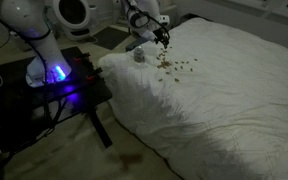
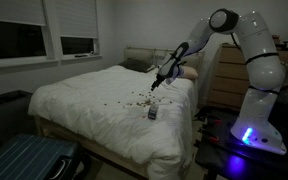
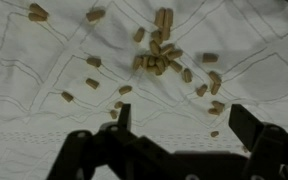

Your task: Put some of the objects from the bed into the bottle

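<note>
Bottle near bed edge

The bed is covered in matt white cloth, wrinkled and stitched in a fine quilted pattern. The objects look like dull, dry olive-brown pellets, and the bottle seems pale, faintly translucent plastic. The gripper is matt black.

Looking down on scattered objects across the bed.
Clustered thickest at upper centre, above the wide-parted gripper along the bottom edge.
</note>
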Robot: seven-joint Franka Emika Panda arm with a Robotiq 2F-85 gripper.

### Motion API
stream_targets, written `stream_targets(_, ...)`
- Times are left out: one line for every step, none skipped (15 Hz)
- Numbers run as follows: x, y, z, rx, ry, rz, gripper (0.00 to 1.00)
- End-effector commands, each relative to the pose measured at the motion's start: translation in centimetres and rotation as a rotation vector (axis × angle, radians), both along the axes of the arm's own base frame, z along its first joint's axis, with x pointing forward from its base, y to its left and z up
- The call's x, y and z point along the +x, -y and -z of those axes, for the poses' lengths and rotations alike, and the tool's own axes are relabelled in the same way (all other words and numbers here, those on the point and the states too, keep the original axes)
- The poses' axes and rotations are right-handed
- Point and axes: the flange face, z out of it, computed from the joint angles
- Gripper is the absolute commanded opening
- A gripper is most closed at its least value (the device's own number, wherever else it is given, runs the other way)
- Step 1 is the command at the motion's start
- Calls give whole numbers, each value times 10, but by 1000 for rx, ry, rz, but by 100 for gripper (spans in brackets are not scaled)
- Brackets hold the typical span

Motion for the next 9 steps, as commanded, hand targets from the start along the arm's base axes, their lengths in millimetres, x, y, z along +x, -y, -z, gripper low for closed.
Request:
stream_targets(22,3,28,16,-16,43,100)
stream_targets(26,4,39,20,-27,51,100)
stream_targets(30,4,47,19,-30,60,100)
stream_targets(33,6,55,22,-36,68,100)
stream_targets(36,7,62,24,-39,79,100)
stream_targets(40,9,70,25,-43,88,100)
stream_targets(43,11,76,30,-48,94,100)
stream_targets(46,13,82,35,-52,99,100)
stream_targets(49,15,87,35,-54,103,100)
